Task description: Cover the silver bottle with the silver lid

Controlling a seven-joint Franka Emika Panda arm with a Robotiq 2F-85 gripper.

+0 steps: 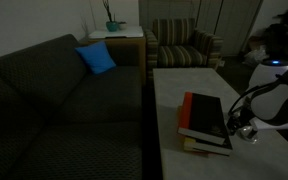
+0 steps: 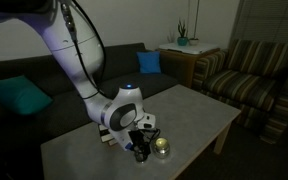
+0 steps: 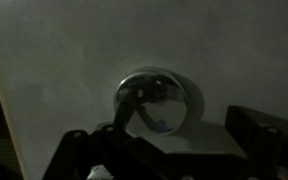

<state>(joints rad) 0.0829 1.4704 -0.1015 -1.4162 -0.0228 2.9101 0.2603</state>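
The silver bottle (image 3: 154, 100) stands on the pale table, small, round and shiny. From above its top mirrors my gripper, and I cannot tell a separate silver lid from the bottle (image 2: 162, 147). It shows in both exterior views (image 1: 248, 132), beside the book stack. My gripper (image 3: 174, 130) is open and empty. Its two dark fingers sit wide apart just short of the bottle and do not touch it. In an exterior view the gripper (image 2: 142, 143) hangs low over the table between the books and the bottle.
A red-and-black book stack (image 1: 205, 122) lies on the table (image 1: 184, 85) next to the gripper. A dark sofa (image 1: 54, 100) with a blue cushion (image 1: 96, 58) runs along one side. A striped armchair (image 1: 182, 45) stands beyond the table's far end.
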